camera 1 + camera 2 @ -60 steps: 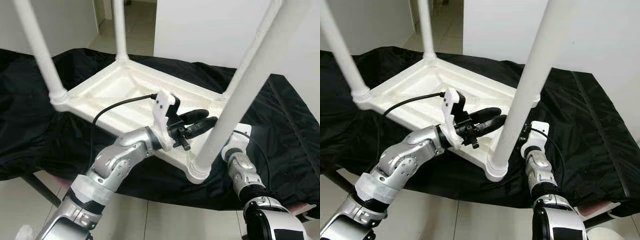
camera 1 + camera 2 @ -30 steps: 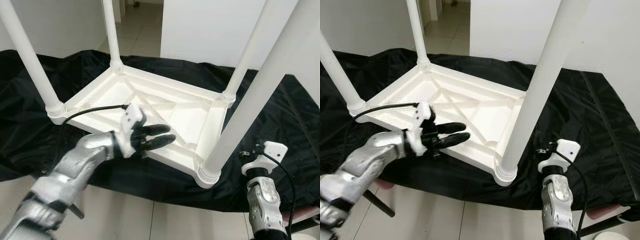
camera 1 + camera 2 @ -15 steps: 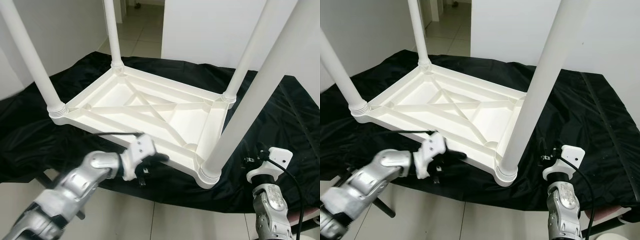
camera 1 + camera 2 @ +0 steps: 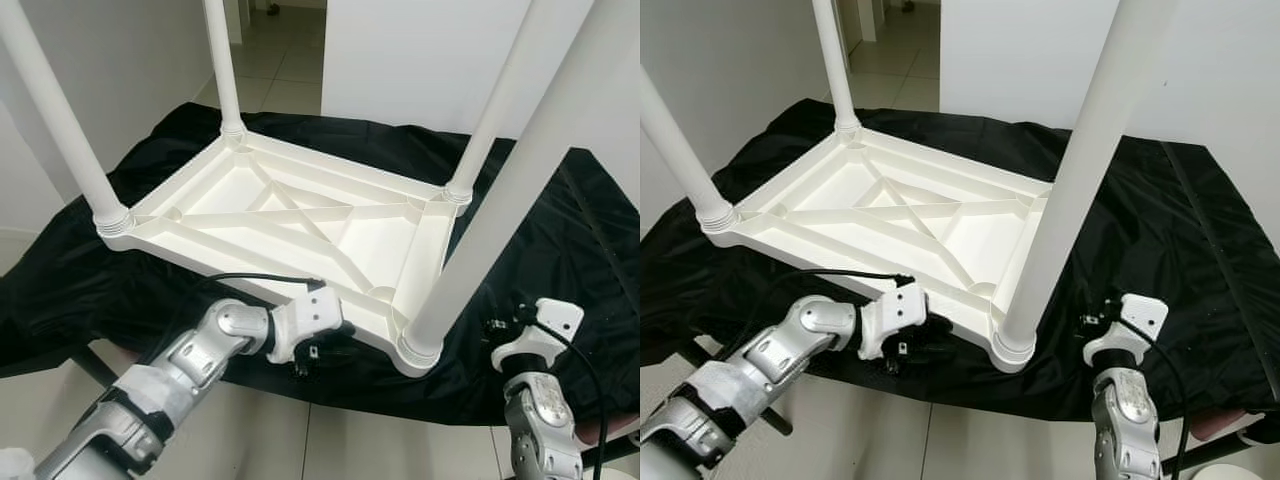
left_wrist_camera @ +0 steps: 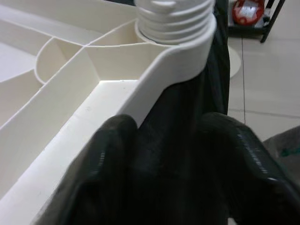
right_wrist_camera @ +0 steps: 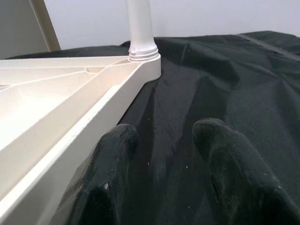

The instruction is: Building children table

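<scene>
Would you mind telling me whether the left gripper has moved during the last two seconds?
Yes. The left gripper was over the upturned white table, near its closest leg; it has dropped to the table's near rim, over the black cloth.

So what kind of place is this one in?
Probably a room in a home: a tiled floor, plain white walls, and an upturned white table on a black cloth.

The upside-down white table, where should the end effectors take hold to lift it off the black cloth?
Probably by the rim of the white table: a raised lip runs along each edge and overhangs the black cloth. The left end effector sits by the near edge, beside the near leg's threaded socket; the right end effector could come from the opposite side.
</scene>
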Motion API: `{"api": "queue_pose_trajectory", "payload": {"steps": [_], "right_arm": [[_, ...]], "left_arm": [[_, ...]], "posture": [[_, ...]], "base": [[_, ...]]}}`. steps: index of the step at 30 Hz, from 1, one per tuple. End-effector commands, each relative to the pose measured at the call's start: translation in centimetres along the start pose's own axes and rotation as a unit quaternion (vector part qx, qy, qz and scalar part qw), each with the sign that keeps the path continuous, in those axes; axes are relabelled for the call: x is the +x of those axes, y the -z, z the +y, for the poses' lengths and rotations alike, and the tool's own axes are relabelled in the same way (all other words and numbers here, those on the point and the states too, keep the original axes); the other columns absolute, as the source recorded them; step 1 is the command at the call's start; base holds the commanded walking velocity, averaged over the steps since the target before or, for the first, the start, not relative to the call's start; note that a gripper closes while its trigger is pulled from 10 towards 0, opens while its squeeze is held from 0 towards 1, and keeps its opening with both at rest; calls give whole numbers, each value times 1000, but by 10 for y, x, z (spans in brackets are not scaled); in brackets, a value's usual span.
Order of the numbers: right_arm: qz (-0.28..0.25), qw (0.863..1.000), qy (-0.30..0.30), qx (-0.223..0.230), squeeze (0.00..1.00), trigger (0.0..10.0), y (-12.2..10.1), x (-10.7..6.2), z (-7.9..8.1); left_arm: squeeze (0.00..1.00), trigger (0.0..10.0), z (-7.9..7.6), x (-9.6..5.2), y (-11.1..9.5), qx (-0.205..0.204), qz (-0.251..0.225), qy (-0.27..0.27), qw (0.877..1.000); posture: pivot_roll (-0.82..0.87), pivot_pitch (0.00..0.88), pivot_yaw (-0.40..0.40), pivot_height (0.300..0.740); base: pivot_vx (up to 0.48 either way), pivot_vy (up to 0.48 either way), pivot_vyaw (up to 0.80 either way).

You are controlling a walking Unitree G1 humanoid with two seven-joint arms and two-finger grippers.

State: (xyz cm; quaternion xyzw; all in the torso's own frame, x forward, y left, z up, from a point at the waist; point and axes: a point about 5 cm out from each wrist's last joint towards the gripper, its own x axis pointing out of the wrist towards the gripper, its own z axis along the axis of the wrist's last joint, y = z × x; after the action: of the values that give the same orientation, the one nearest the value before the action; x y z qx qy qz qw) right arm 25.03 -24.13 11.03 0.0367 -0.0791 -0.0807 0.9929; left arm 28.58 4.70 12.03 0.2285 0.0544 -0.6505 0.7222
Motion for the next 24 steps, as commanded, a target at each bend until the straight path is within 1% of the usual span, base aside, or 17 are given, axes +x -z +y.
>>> {"api": "queue_pose_trajectory", "payload": {"steps": [1, 2, 3, 4, 5, 6, 8, 16, 17, 19, 21, 24], "right_arm": [[9, 1000, 4, 0, 0, 10000, 2, -2, -2], [9, 1000, 4, 0, 0, 10000, 2, -2, -2], [10, 1000, 5, -2, 0, 10000, 1, -2, -3], [10, 1000, 6, -3, 0, 10000, 1, -2, -6], [11, 1000, 9, -5, 0, 10000, 0, -2, -8], [11, 1000, 9, -5, 0, 10000, 0, -2, -8], [11, 1000, 12, -8, 0, 10000, -1, -1, -11], [13, 1000, 13, -7, 0, 10000, 0, -2, -10], [11, 1000, 11, -6, 0, 10000, 0, -1, -10], [10, 1000, 11, -5, 0, 10000, -1, -1, -9], [10, 1000, 11, -5, 0, 10000, -1, -1, -9], [-9, 1000, -5, 9, 0, 10000, -10, -10, -12]], "left_arm": [[969, 10000, 9, -2, 4, 10, 20, -55, 998], [969, 10000, 9, -2, 4, 10, 20, -55, 998], [431, 10000, 8, -1, 6, 18, 28, -52, 998], [0, 10000, 9, 2, 10, 18, 42, -60, 997], [0, 10000, 11, 5, 12, 16, 53, -69, 996], [0, 10000, 11, 5, 12, 16, 53, -69, 996], [0, 10000, 16, 9, 12, 23, 61, -93, 994], [0, 10000, 20, 12, 7, 31, 48, -98, 994], [0, 10000, 21, 16, 5, 33, 47, -100, 993], [0, 10000, 21, 19, 4, 34, 47, -102, 993], [0, 10000, 21, 19, 4, 34, 47, -102, 993], [0, 10000, 26, 36, -10, 39, 26, -118, 992]], "posture": [[-119, 0, -17, 740], [-119, 0, -17, 740], [-119, 0, -17, 740], [-124, 0, -21, 740], [-124, 0, -21, 740], [-124, 0, -21, 740], [-128, 0, -22, 740], [-127, 0, -26, 740], [-127, 0, -26, 740], [-127, 0, -26, 740], [-127, 0, -26, 740], [-134, 0, -24, 740]], "base": [[0, 0, 0], [0, 0, 0], [0, 0, 0], [0, 0, 0], [0, 0, 0], [0, 0, 0], [0, 0, 0], [0, 0, 0], [0, 0, 0], [0, 0, 0], [0, 0, 0], [0, 0, 0]]}}
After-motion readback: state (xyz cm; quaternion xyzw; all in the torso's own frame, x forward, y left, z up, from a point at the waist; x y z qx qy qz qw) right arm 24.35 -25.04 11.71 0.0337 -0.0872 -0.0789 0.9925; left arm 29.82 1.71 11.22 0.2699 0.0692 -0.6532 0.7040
